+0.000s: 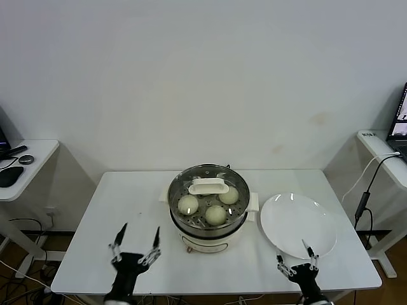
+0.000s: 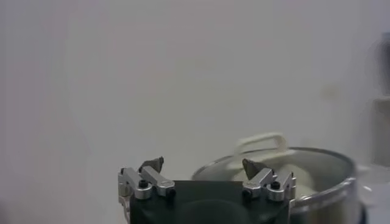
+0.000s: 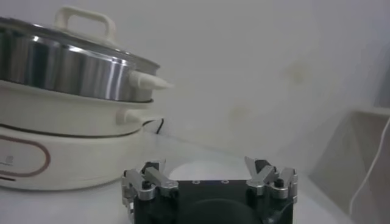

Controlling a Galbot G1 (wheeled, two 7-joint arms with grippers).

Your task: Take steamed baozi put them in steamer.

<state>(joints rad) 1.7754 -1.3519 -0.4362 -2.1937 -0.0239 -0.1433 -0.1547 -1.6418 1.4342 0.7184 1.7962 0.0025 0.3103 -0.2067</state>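
Note:
The steamer (image 1: 208,239), a steel pot on a cream-white base, stands mid-table with a glass lid (image 1: 208,186) resting on it. Three cream-white baozi (image 1: 188,204) (image 1: 229,195) (image 1: 215,215) show through the lid on the perforated tray. My left gripper (image 1: 140,229) hovers open and empty near the table's front left, apart from the pot. In the left wrist view this gripper (image 2: 203,162) faces the wall. My right gripper (image 1: 294,254) stands open and empty by the near edge of the plate. In the right wrist view it (image 3: 204,163) has the steamer (image 3: 67,67) to one side.
A flat white plate (image 1: 299,222) lies bare to the right of the pot and shows in the right wrist view as a plate (image 3: 201,173) just beyond the fingers. Side tables stand at the far left (image 1: 28,159) and far right (image 1: 381,146); a cable (image 1: 365,197) hangs at the right.

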